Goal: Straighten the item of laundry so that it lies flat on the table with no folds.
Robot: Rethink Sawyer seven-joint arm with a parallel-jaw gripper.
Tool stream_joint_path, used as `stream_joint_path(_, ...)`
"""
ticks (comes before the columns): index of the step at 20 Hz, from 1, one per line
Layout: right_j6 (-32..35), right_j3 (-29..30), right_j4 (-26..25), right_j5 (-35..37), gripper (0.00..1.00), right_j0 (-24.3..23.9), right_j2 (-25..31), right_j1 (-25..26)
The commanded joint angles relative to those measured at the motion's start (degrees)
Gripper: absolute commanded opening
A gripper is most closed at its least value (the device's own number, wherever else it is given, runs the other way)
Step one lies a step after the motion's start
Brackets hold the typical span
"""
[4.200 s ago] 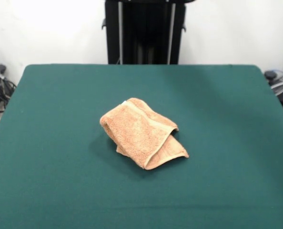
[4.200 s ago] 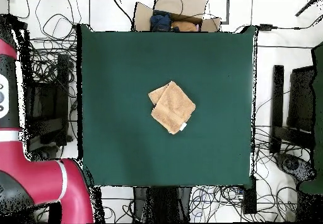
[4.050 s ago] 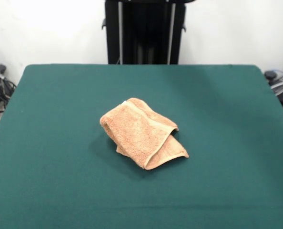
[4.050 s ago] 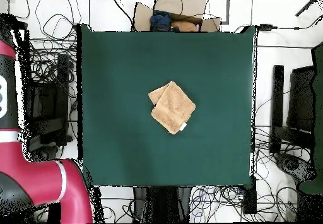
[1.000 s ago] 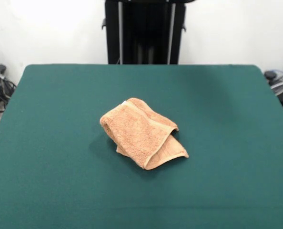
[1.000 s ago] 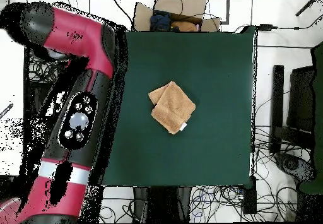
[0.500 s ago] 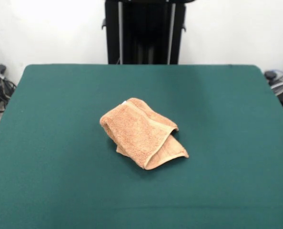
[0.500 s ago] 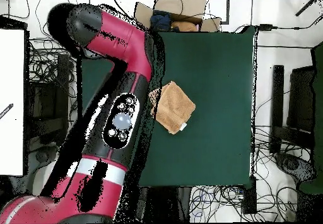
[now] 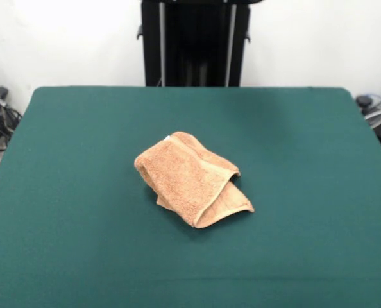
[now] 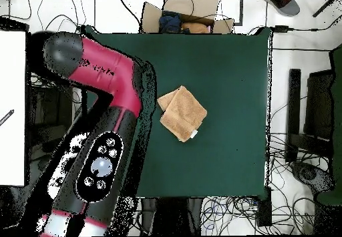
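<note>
The peach-orange towel (image 9: 192, 178) lies near the middle of the dark green table (image 9: 68, 192), folded over on itself into a thick, uneven bundle; in the front view the upper layer runs from a rounded corner at the left down to a pale woven border band at the right, and a second flap pokes out beneath it, ending in a point toward the lower right; in the overhead view the towel (image 10: 182, 113) reads as a tilted, roughly diamond-shaped packet with a smaller flap showing at its upper left corner and a small white tag (image 10: 194, 134) at its lower right edge; the felt around it is bare on every side; the red and black arm (image 10: 100, 114) shows only in the overhead view, where it lies across the table's left part, its elbow near the upper left corner and its lower link with a cluster of round buttons running down toward the bottom edge; it stops short of the towel and does not touch it; the gripper itself appears in neither view, so how its fingers stand cannot be told; a shoe (image 10: 282, 2) of a person shows at the top edge of the overhead view, off the table.
</note>
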Motion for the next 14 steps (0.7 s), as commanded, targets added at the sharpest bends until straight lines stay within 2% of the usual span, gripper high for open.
stream_joint_path(1,12.55,19.72,-1.12,-9.03,1.0,6.75,6.16,-9.06)
stream_joint_path(6,19.13,26.03,0.53,-14.8,1.0,12.8,4.87,-11.78)
stream_joint_path(11,28.63,28.86,0.99,-17.83,1.0,19.46,1.82,-12.51)
stream_joint_path(14,31.96,30.27,0.92,-18.39,1.0,22.43,0.91,-13.07)
